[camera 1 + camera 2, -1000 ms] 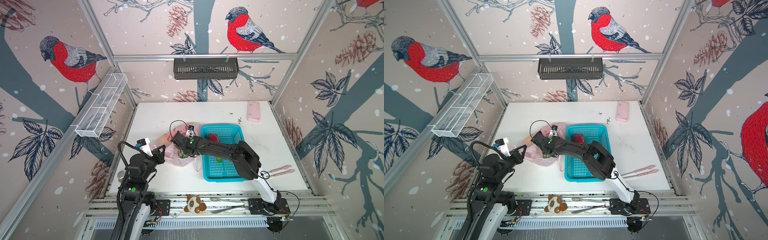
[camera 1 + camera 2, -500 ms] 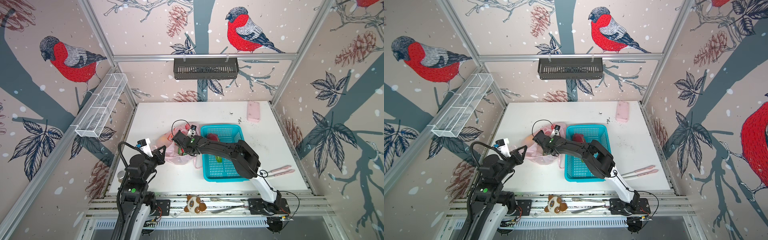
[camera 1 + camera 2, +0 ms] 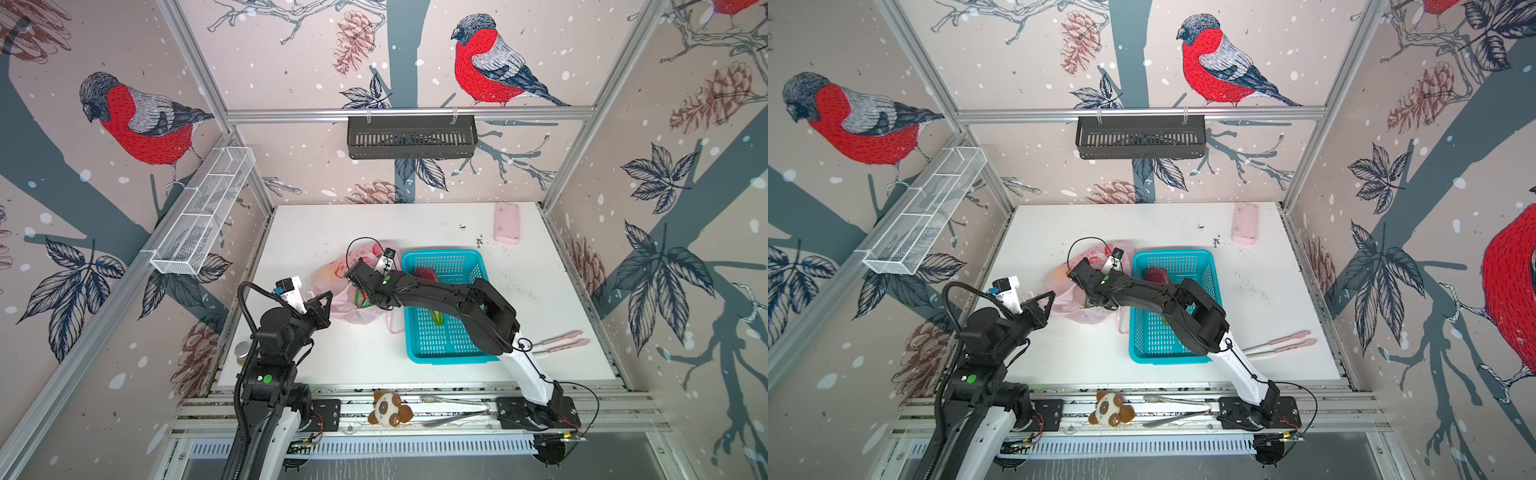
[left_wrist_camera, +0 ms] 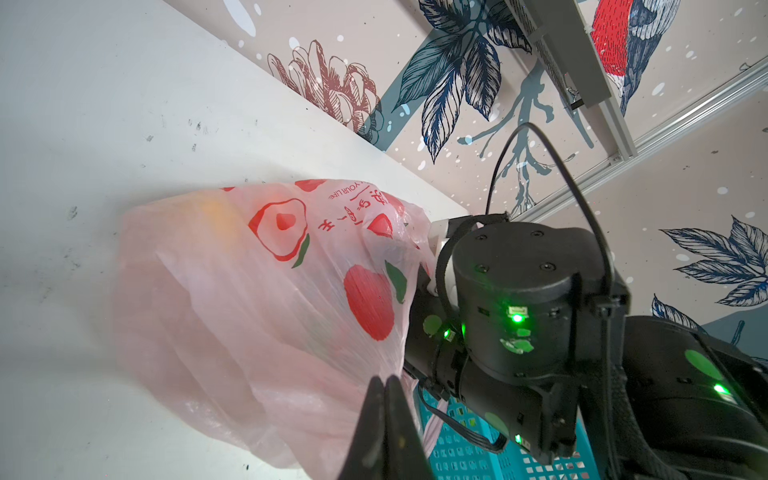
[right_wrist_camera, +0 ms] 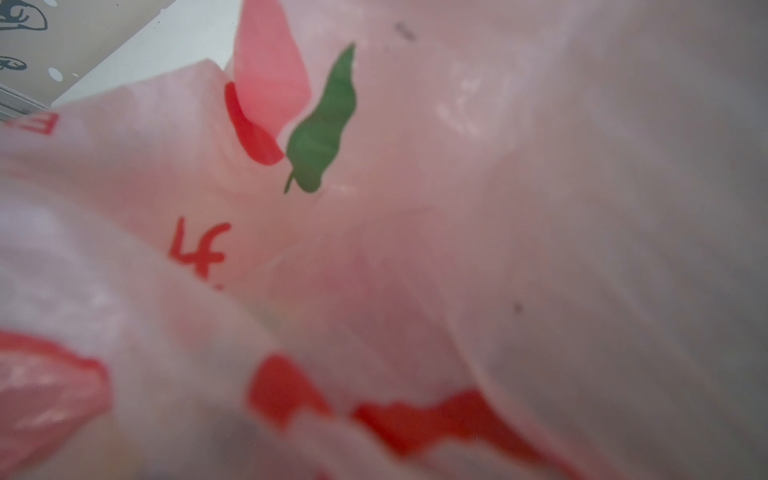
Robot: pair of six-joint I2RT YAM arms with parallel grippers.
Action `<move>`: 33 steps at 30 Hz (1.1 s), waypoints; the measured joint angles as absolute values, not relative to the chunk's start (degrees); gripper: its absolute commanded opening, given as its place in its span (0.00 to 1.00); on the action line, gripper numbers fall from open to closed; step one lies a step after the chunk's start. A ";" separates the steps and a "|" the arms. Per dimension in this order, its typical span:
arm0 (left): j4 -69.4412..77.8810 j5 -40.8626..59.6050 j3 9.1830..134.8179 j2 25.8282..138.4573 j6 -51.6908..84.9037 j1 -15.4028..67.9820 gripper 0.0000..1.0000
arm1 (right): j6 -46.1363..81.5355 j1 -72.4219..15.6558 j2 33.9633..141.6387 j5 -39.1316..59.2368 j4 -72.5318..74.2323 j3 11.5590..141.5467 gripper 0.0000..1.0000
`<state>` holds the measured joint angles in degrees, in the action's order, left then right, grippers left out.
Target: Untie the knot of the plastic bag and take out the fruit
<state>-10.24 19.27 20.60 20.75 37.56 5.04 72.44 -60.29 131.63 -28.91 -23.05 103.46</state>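
While left gripper (image 4: 384,380) pinches plastic bag (image 4: 249,291) film, jaws closed, bag lies on worktop (image 3: 332,224) beside teal basket (image 3: 440,353). Right gripper (image 3: 362,296) spread wide inside mouth, nothing visibly held. Film limp, slippery; take orange fruit (image 4: 220,218) across middle.

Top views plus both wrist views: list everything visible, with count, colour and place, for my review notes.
plastic bag: one, pale pink with red print, on the table left of the basket
dragon fruit: one clearly seen, magenta, in the basket
orange fruit: one, showing through the bag
basket: one, teal, middle of table
block: one, pink, far right corner of table
utensils: two pink handles side by side, right of basket
plush toy: one, brown and white, front rail
mesh shelf: one, white, left wall
rack: one, black, back wall
table: one, white
left hand: black, shut, apparently pinching the bag's near edge
right hand: black, at the bag's mouth, fingers hidden
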 measured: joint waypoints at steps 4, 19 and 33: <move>-10.20 19.27 20.60 20.78 37.56 5.04 0.00 | 72.44 -60.27 131.63 -29.10 -22.46 103.11 0.84; -10.17 19.22 20.60 21.04 37.54 5.04 0.00 | 72.18 -60.20 129.49 -28.53 -19.07 99.15 0.64; -10.17 18.74 20.60 21.89 37.47 5.04 0.00 | 70.24 -60.77 124.79 -25.28 -19.99 94.35 0.50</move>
